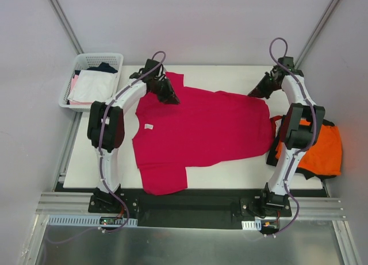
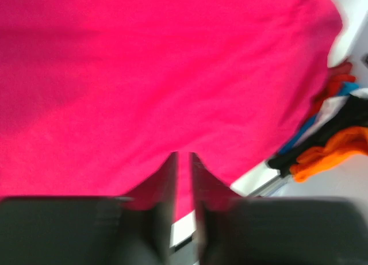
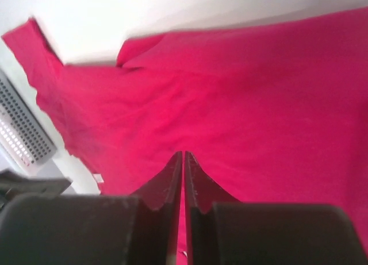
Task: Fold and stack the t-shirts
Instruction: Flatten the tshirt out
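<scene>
Presently we list these items, each placed against the crimson t-shirt [image 1: 201,127].

1. Crimson t-shirt: spread flat on the white table [image 1: 230,74], neck label [image 1: 149,126] upward, collar end toward the left arm, hem end toward the right arm. We judge it is laid out this way so that an edge can be lifted and folded over.

2. Left gripper [image 2: 184,157]: at the shirt's far edge, beside the far sleeve. Its jaws are drawn nearly together, with no cloth nipped between them.

3. Right gripper [image 3: 183,156]: at the shirt's far hem corner. Its jaws are almost touching, with no cloth between them and the fabric lying flat below the tips. Both grippers are above the shirt's far side, and neither pinches it.

4. Orange t-shirt [image 1: 322,150]: heaped beyond the shirt's hem end, unfolded. The dark cloth [image 1: 271,160] beneath it may be the black shirt; we cannot tell.

5. White mesh basket [image 1: 86,61]: beyond the shirt's collar end, holding white and pink garments [image 1: 92,87]. We judge it no part of this job.
</scene>
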Controlling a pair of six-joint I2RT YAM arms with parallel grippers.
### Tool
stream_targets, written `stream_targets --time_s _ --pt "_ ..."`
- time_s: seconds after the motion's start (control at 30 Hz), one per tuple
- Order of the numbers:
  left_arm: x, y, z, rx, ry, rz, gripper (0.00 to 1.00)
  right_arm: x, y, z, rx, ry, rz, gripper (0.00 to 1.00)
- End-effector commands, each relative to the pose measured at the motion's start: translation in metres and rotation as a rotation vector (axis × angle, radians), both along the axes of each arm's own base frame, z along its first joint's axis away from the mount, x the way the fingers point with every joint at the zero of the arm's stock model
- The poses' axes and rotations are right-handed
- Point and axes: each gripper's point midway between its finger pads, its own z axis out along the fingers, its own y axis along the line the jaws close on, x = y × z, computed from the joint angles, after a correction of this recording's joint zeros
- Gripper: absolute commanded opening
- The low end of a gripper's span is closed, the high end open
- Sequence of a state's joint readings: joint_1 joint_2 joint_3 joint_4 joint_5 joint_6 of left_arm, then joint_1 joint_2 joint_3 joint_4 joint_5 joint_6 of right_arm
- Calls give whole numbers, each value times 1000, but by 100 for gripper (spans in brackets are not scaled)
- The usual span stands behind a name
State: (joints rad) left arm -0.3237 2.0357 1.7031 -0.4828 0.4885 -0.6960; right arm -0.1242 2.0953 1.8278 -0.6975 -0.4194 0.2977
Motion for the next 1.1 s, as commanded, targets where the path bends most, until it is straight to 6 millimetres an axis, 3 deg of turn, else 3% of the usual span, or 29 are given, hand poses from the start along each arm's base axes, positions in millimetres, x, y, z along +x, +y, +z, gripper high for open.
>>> stream_targets --time_s 0.0,0.03,0.17,0.27,0.4,0.57,0.77,0.9,1.07 --pt "23 -4 -25 31 9 14 3 -6 40 -13 63 27 97 6" --pt "26 -5 -35 38 24 13 0 -8 47 -17 70 41 108 6" --pt "46 -3 -36 55 -8 43 0 -17 66 -27 114 71 146 6" --pt "61 13 -42 109 -28 107 0 -27 79 -32 128 96 193 6" --pt "72 52 -53 163 13 246 5 -38 98 -34 150 140 231 7" --pt "65 89 -51 185 71 409 7 -61 126 -33 91 180 306 9" --pt "74 77 -27 133 36 396 8 -85 139 -48 -134 223 356 8" --pt "77 62 -14 115 -9 334 9 -83 153 -51 -142 214 375 8" --pt "63 63 -20 118 14 308 9 -80 163 -52 -158 208 384 7"
